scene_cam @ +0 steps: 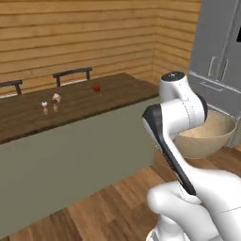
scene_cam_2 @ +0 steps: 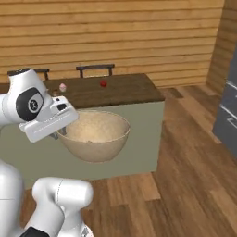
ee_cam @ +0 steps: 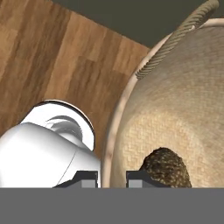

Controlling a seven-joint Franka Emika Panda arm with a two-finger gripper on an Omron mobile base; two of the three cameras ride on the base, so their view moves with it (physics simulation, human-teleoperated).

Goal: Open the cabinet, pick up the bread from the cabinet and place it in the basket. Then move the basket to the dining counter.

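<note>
item: basket (scene_cam_2: 95,139). you hold it off the floor, its tan woven rim pinched between the two fingertips of your claw (ee_cam: 111,177), one tip outside the wall and one inside. the claw is clenched on that rim, at the edge nearest the arm. a rope handle (ee_cam: 177,37) arches over the rim on the side toward the table, part-way round from the claw. in the left base view the basket (scene_cam: 209,136) shows past the white arm, hanging above the plank floor (scene_cam_2: 185,185).

item: bread (ee_cam: 166,168). dark-brown lump lying inside the basket on its bottom, just beside the inner fingertip of the claw. you cannot tell whether it touches that fingertip.

item: dining table (scene_cam_2: 115,90). dark wood-grain top on a plain grey-green front, beyond the claw and the basket, apart from both. the basket hangs in front of that grey-green face, below the level of the top.

item: small goods on the table, well beyond the claw. a red round thing (scene_cam_2: 103,84), a pinkish thing (scene_cam: 56,97) and a small white thing (scene_cam: 44,104); too small to tell what they are.

item: two dark chair backs (scene_cam_2: 95,68) behind the table, against the wooden plank wall (scene_cam_2: 115,32).

item: grey appliance (scene_cam: 219,52) off to the far side of the basket from the table, standing on the floor.
</note>
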